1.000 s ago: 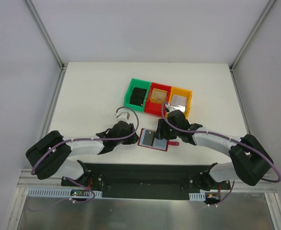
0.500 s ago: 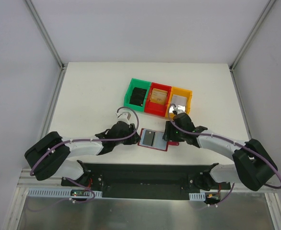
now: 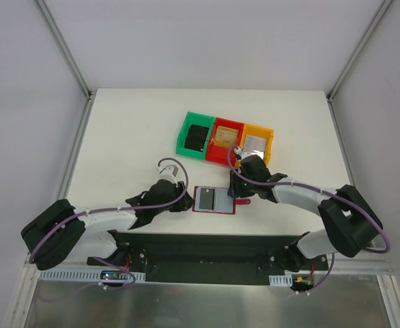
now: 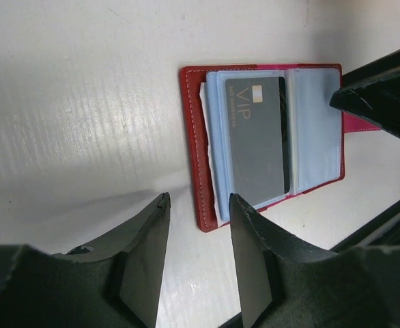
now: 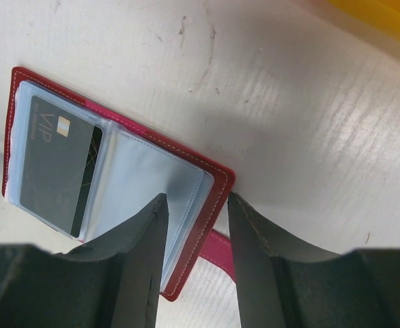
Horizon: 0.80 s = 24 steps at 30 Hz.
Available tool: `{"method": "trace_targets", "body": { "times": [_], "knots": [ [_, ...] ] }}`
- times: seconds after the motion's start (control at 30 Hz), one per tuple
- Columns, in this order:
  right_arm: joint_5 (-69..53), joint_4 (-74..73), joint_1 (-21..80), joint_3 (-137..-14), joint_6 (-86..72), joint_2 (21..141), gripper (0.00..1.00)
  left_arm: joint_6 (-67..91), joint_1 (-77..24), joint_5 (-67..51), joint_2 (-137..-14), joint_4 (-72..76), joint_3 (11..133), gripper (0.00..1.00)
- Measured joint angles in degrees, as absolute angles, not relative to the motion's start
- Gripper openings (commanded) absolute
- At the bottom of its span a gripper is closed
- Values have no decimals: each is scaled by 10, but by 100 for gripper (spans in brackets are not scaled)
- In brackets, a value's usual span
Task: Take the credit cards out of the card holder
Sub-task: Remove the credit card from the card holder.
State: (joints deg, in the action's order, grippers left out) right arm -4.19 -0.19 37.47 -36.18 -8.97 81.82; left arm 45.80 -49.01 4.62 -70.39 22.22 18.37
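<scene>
The card holder (image 3: 222, 200) lies open and flat on the white table, red outside with blue-grey pockets (image 5: 145, 184). A dark grey credit card (image 4: 258, 140) marked VIP sits in its left pocket (image 5: 53, 164). My left gripper (image 4: 198, 205) stands open over bare table just short of the holder's red left edge (image 4: 194, 150), nothing between its fingers. My right gripper (image 5: 195, 198) is open and straddles the holder's right edge: one finger (image 5: 142, 260) over the empty pocket, the other beside the red border above the red tab (image 5: 220, 249).
Three bins stand in a row behind the holder: green (image 3: 186, 130) with a black card (image 3: 198, 137), red (image 3: 217, 156) with a tan-gold card (image 3: 224, 137), orange (image 3: 268, 147) with a silvery card (image 3: 256, 143). The orange bin's corner (image 5: 377, 10) shows close to my right gripper.
My right gripper is still at the holder's right edge and its jaws have narrowed. The holder has shifted slightly left and squared up. My left arm has drawn back.
</scene>
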Motion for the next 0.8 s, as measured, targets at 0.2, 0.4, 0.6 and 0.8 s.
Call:
{"method": "trace_targets", "body": {
  "times": [0.2, 0.4, 0.6, 0.8],
  "knots": [
    [-60, -3, 379, -378, -57, 836, 44, 469, -490, 50, -657, 219, 167, 40],
    [-69, -10, 382, -392, -41, 847, 51, 472, -490, 60, -600, 192, 160, 40],
    [-56, -46, 383, -397, -27, 832, 63, 471, -490, 81, -531, 159, 159, 45],
    [-10, -103, 388, -414, -23, 767, 66, 464, -490, 68, -534, 172, 159, 47]
  ]
}}
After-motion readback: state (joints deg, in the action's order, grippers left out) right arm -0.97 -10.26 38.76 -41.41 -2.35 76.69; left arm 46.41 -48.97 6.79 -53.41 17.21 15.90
